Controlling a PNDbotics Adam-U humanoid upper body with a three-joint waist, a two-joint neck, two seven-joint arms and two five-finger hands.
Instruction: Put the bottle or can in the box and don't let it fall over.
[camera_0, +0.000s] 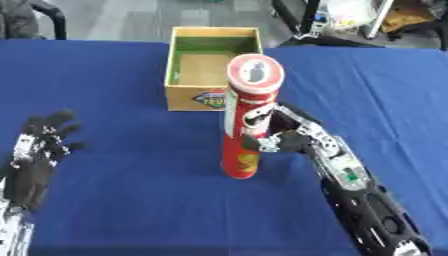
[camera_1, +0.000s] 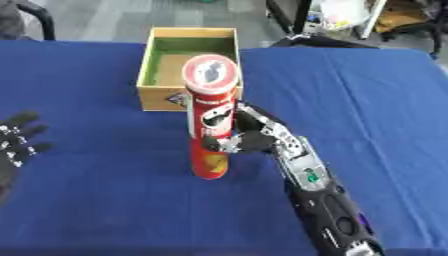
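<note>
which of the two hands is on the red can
The right hand, fingers curled round the upright red can. The left hand rests open, apart from it.

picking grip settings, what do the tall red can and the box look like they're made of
The tall red can: likely cardboard tube with a glossy printed wrap and a pale lid, probably plastic. The box: looks like light wood, matte, with thick straight walls and a printed label on the front. The right hand has its fingers round the can.

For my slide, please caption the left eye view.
Right hand grasps upright red cylindrical can before open wooden box; left hand idle, open.
</note>
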